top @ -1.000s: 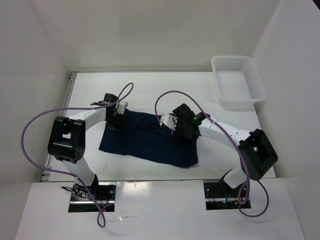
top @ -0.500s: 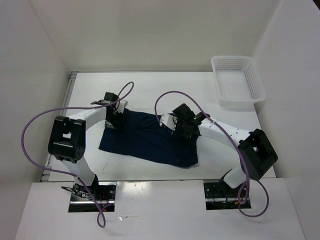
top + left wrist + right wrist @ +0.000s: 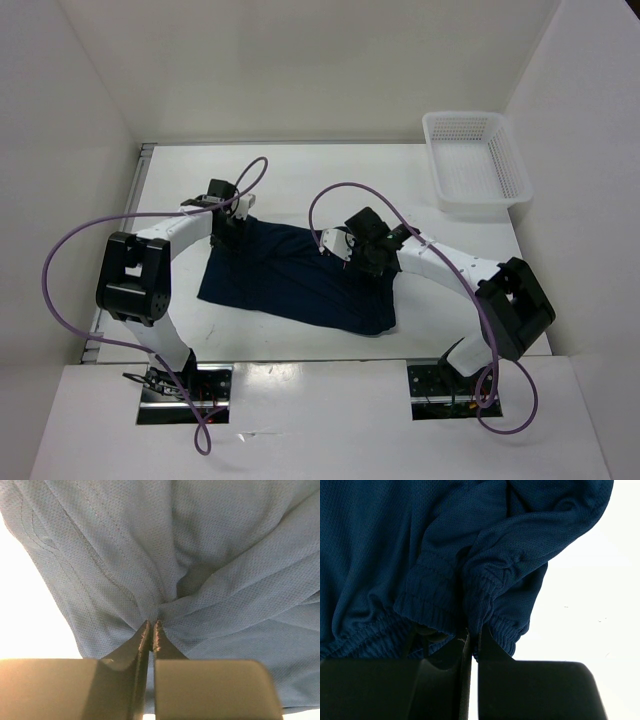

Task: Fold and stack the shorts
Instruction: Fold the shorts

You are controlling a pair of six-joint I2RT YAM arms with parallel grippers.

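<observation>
Currently both arms are down on the shorts (image 3: 295, 285), which lie spread on the white surface (image 3: 330, 185) between the arms, long axis running left to right and slanting a little nearer toward the right end. Left gripper (image 3: 151, 631): fingers pressed together, pinching a gathered bit of cloth at the far left corner; creases radiate from the pinch. Right gripper (image 3: 472, 636): likewise closed, nipping the elastic waistband on the far edge, right of the middle. So the body of the garment lies on the near side of both grippers, toward the bases; each arm has its own end, neither reaching across. Judgement: a fold would carry the far edge over toward the near hem, both pinches travelling together to keep that edge even. White mesh basket (image 3: 475, 165) sits at the far right corner, well apart from the cloth. White walls enclose the surface at the far side, left and right.
</observation>
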